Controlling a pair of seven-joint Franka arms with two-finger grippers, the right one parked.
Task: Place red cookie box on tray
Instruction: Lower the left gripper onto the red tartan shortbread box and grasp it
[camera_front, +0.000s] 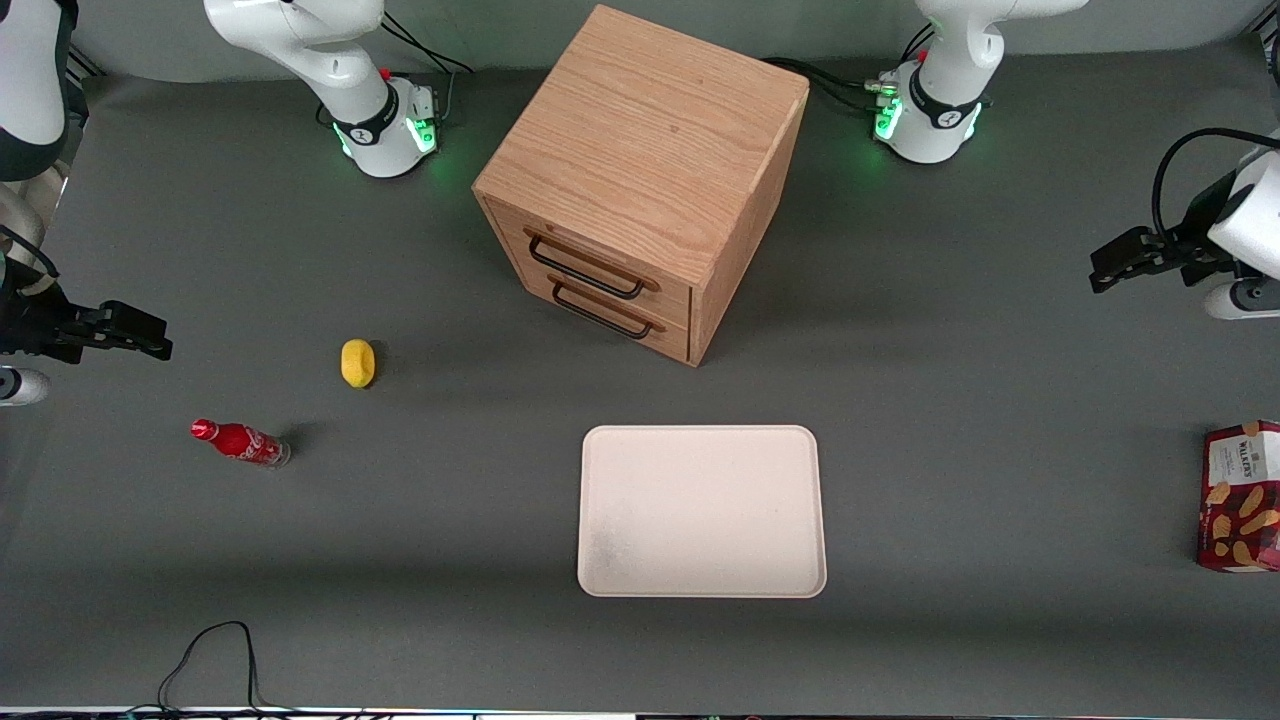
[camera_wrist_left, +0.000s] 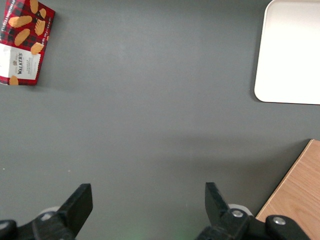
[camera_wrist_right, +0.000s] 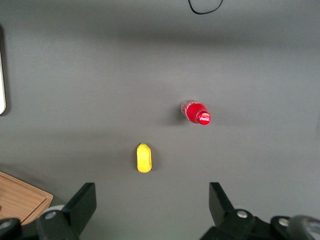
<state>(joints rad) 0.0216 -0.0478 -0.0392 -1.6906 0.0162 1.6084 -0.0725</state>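
With fingers spread and empty, the black two-finger gripper (camera_front: 1105, 272) hangs at the flat dark-red cardboard cookie box's (camera_front: 1240, 497) twelve o'clock; the box looks light, stiff and crushable, best pinched across its narrow edges for the cream-white rectangular tray (camera_front: 702, 511).

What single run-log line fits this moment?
end effector: open, above bare table | red cookie box: untouched, working arm's end | tray: nothing on it

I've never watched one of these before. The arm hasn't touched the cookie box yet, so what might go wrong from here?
The red cookie box lies at the working arm's edge of the table, so a clumsy touch might nudge it off. The open gripper hangs above bare table, apart from the box, and its fingers may not span the box's flat face. The tray is a wide target, but the wooden drawer cabinet stands close by; a wide swing could brush it.
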